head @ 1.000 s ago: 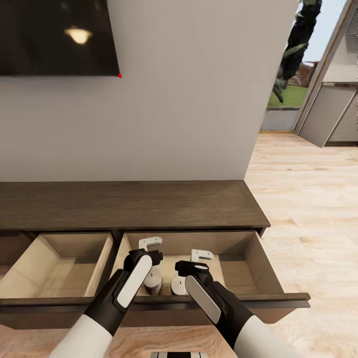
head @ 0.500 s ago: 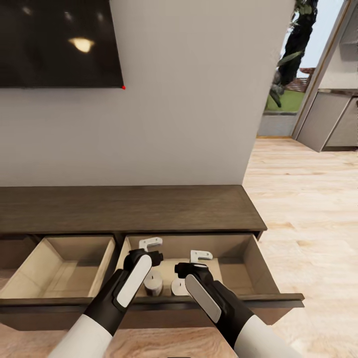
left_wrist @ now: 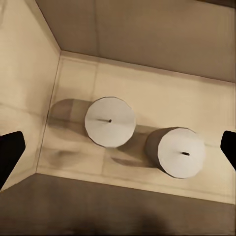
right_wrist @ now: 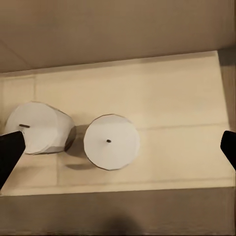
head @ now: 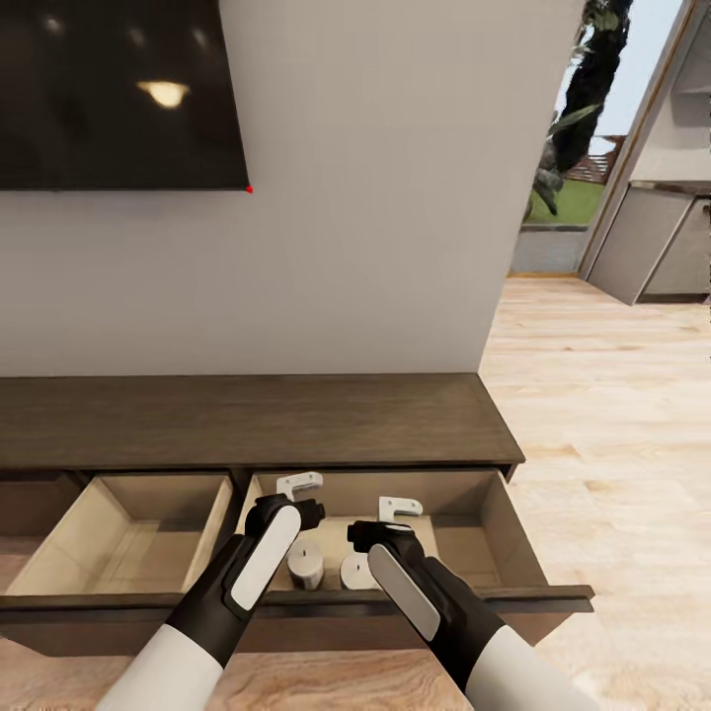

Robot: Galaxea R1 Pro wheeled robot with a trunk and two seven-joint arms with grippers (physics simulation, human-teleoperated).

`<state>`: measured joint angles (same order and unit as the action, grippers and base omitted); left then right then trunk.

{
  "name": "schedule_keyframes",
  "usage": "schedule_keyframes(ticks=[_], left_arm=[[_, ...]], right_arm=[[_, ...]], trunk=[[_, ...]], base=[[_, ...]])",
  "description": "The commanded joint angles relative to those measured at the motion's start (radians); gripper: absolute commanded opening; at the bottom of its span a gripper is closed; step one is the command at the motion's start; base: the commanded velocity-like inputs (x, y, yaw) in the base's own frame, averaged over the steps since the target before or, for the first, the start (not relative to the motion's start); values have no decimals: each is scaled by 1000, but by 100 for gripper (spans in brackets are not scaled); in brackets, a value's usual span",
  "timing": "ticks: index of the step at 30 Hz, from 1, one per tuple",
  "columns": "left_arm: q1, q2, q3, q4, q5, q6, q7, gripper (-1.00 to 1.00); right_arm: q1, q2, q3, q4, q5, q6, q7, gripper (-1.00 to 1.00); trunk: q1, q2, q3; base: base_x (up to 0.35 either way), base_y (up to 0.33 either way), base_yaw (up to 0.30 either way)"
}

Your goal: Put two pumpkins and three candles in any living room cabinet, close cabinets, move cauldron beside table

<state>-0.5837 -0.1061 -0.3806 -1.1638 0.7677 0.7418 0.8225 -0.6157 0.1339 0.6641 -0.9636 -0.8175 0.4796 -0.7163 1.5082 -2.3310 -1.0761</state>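
- Both grippers hang over the right-hand open drawer (head: 513, 538) of the cabinet (head: 257, 420), the left gripper (head: 299, 485) and the right gripper (head: 401, 509) side by side.
- Left jaws: spread wide and holding nothing; in the left wrist view only the dark tips show at the frame's two edges, with both candles between and beyond them.
- Right jaws: likewise wide open and empty.
- Two candles stand upright on the drawer floor, wicks up: both white, just beside each other but apart.
- Key relation: both candles lie below the jaws, along the fingers' line, their long axes pointing up at the grippers. The left-hand one sits nearer the left jaws, the other one (right_wrist: 111, 141) centred under the right.
- Judgement: these two look already stowed, so the next move is likely pulling the arms up clear of the drawer walls. A second drawer (head: 109, 538) on the left also stands open and will need closing.
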Motion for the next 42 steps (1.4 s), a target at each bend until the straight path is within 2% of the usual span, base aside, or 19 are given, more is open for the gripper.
schedule_keyframes(ticks=[1,19,32,39,42], left_arm=[[-1,0,-1,-1,10,1,10,100],[-1,4,0,-2,10,1,10,100],[-1,7,1,-22,10,5,14,100],[2,9,5,-112,10,79,70,100],[4,11,38,-131,9,131,76,100]], right_arm=[[-1,0,2,-1,-6,2,-7,100],[-2,0,0,0,-8,2,-4,100],[-1,0,-3,-1,-10,-7,0,100],[-1,-2,-55,-4,-9,2,-1,100],[-1,-9,-67,-8,-9,9,-2,100]], trunk=[[-4,7,2],[-73,133,59],[-123,224,99],[-150,273,121],[-162,294,131]], base=[[-235,0,0],[-122,12,0],[-14,1,0],[0,0,0],[-24,0,0]])
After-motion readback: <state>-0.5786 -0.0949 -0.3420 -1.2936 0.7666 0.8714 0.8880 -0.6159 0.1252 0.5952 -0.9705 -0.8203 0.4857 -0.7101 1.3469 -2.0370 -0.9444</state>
